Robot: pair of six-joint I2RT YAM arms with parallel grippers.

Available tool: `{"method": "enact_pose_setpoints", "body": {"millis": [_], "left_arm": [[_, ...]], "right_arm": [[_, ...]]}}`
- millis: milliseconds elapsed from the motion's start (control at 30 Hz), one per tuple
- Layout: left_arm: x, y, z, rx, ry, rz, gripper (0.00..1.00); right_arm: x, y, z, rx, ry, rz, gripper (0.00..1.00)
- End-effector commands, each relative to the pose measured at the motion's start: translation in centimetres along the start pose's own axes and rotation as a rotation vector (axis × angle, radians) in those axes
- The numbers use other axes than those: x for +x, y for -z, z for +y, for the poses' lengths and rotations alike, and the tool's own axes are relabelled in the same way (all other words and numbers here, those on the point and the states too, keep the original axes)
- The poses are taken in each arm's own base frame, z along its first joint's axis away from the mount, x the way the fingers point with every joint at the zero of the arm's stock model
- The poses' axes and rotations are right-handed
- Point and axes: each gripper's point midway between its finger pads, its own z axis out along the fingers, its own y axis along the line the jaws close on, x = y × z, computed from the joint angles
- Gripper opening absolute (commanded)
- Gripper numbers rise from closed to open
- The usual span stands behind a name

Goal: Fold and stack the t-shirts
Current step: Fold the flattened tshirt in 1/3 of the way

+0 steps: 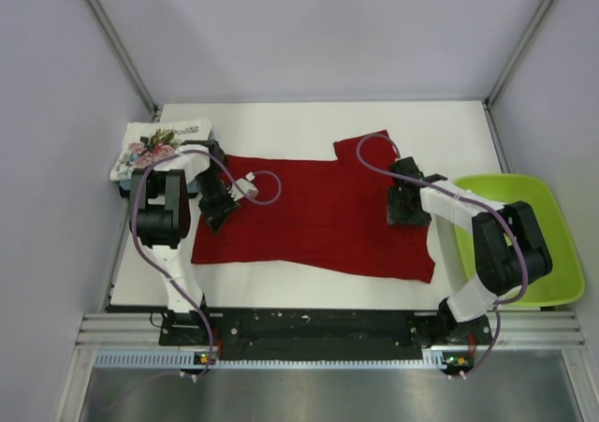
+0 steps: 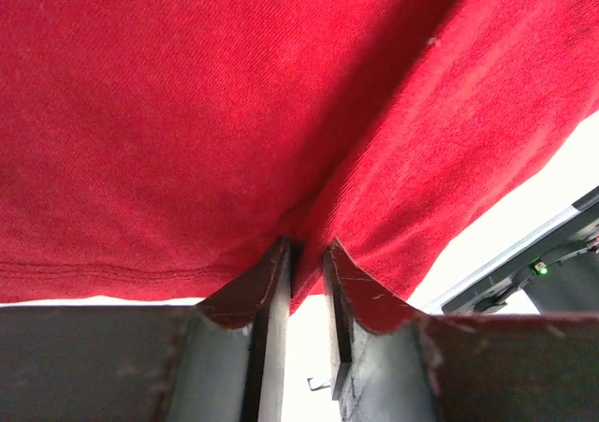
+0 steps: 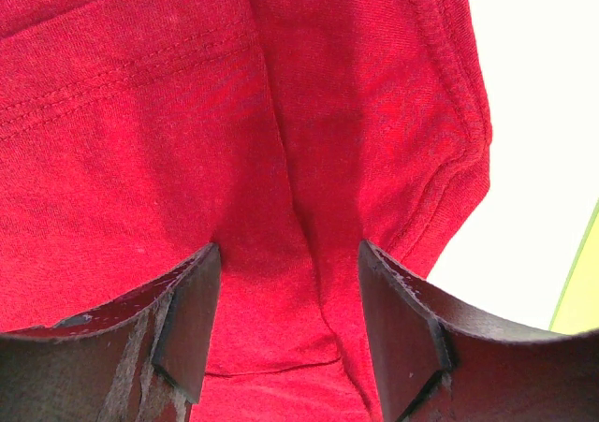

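Observation:
A plain deep red t-shirt (image 1: 318,211) lies spread flat across the middle of the white table, with one sleeve pointing to the back right. My left gripper (image 1: 217,207) sits at the shirt's left edge. In the left wrist view it (image 2: 307,251) is shut on a pinched fold of the red cloth (image 2: 234,113). My right gripper (image 1: 408,203) is down on the shirt's right part. In the right wrist view it (image 3: 290,258) is open, with a raised ridge of red cloth (image 3: 140,160) between the jaws. A folded white floral t-shirt (image 1: 159,147) lies at the back left corner.
A lime-green plastic tray (image 1: 538,244) stands on the table's right side, next to the right arm. The table's white surface (image 1: 309,118) shows behind the shirt. Grey walls close in the back and both sides.

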Motion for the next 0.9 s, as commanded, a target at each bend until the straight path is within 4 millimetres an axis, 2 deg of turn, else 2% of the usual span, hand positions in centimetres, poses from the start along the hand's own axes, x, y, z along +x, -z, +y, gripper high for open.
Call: {"method": "enact_pose_setpoints", "body": {"millis": [0, 167, 267, 367, 533, 767, 867], "left_arm": [[0.8, 1.9, -0.4, -0.013, -0.012, -0.001, 0.2], [1.2, 2.3, -0.3, -0.023, -0.011, 0.012, 0.0], [1.4, 2.8, 0.2, -0.044, 0.006, 0.023, 0.0], [1.2, 3.7, 1.8, -0.107, 0.051, 0.018, 0.0], [-1.6, 6.4, 3.4, -0.188, 0.084, -0.092, 0.0], [-2.0, 7.3, 3.2, -0.208, 0.045, -0.052, 0.0], [-2.2, 8.8, 3.4, -0.245, 0.02, -0.046, 0.0]], "right_arm": [[0.1, -0.2, -1.5, 0.062, 0.012, 0.005, 0.6], [0.0, -0.1, -1.4, 0.062, 0.013, 0.002, 0.6], [0.0, -0.2, -1.6, 0.067, 0.011, 0.004, 0.6], [0.2, -0.3, -1.5, 0.065, 0.013, 0.013, 0.6], [0.3, -0.5, -1.4, 0.065, 0.014, 0.024, 0.6], [0.3, -0.6, -1.7, 0.087, 0.013, 0.027, 0.6], [0.4, -0.6, -1.8, 0.09, 0.013, 0.029, 0.6]]}}
